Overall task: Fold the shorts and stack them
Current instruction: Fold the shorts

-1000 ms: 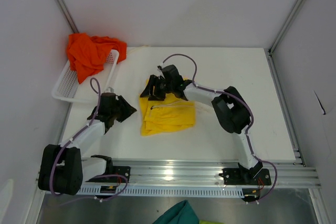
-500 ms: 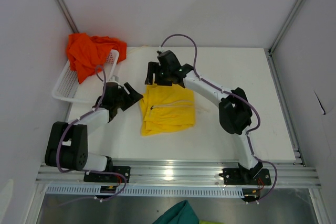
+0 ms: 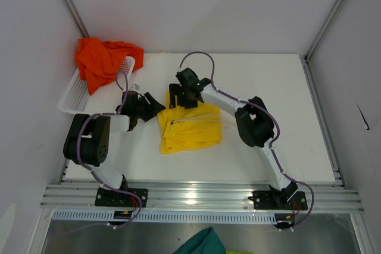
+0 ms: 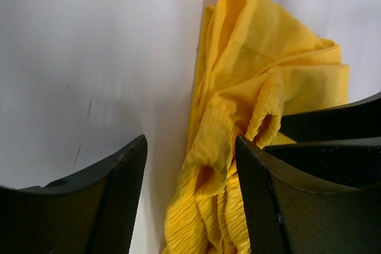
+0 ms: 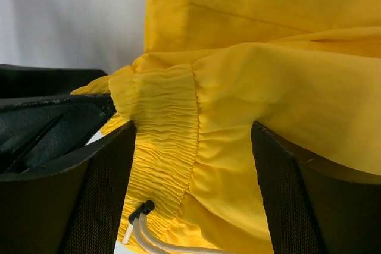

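Observation:
The yellow shorts (image 3: 191, 128) lie folded on the white table, waistband toward the back left. My left gripper (image 3: 156, 104) is at their upper left corner. In the left wrist view it (image 4: 190, 171) stands open, with the bunched yellow waistband (image 4: 223, 165) between its fingers (image 4: 116, 197). My right gripper (image 3: 180, 97) is at the top edge beside it. In the right wrist view it (image 5: 193, 171) is open over the elastic waistband (image 5: 164, 141) and white drawstrings (image 5: 146, 233). The orange-red shorts (image 3: 101, 60) are draped over the basket at the back left.
A white plastic basket (image 3: 74, 96) stands at the table's back left corner, close behind my left arm. A teal-green cloth (image 3: 202, 243) lies below the rail at the near edge. The two grippers are almost touching each other.
My left gripper has moved up and right to the yellow shorts' corner. The right gripper lifted back a little and came down again. Both sets of jaws have spread wider.

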### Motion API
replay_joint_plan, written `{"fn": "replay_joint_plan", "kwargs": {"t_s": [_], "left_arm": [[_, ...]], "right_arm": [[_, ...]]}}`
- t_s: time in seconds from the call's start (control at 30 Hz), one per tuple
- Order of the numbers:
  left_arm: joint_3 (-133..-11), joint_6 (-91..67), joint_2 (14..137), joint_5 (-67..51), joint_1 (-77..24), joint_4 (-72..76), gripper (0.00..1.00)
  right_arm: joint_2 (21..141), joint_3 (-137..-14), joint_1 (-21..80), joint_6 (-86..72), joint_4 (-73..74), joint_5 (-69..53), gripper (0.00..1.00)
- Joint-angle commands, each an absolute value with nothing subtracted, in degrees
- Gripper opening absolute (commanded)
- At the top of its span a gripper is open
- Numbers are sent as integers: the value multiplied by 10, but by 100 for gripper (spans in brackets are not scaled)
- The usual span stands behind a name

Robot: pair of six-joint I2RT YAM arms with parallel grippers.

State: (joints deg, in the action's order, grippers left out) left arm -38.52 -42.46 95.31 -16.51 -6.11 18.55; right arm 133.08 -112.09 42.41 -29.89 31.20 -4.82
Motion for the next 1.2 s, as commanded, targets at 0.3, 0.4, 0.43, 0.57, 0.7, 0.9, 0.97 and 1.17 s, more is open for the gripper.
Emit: {"fn": "replay_joint_plan", "kwargs": {"t_s": [0.3, 0.4, 0.43, 0.57, 0.7, 0.9, 0.97, 1.17], "left_arm": [[-400, -435, 1001, -234, -38, 326, 24], [-399, -440, 1013, -255, -33, 346, 6], [-400, -444, 1017, -257, -33, 349, 0], [-395, -447, 1021, -265, -30, 367, 0], [-402, -448, 1031, -277, -30, 370, 0], [-400, -453, 1038, -294, -31, 391, 0], [-403, -454, 1041, -300, -30, 394, 0], [-403, -456, 1047, -307, -30, 403, 0]], "right_arm": [[1322, -1104, 422, -282, 228, -113, 77], [1333, -1114, 426, -280, 232, -113, 73], [1337, -1116, 425, -280, 234, -113, 72], [1342, -1116, 432, -275, 229, -114, 70], [1347, -1127, 441, -273, 228, -110, 70], [1364, -1150, 442, -279, 229, -122, 53], [1359, -1141, 446, -276, 224, -126, 46], [1341, -1125, 462, -263, 200, -149, 44]]}}
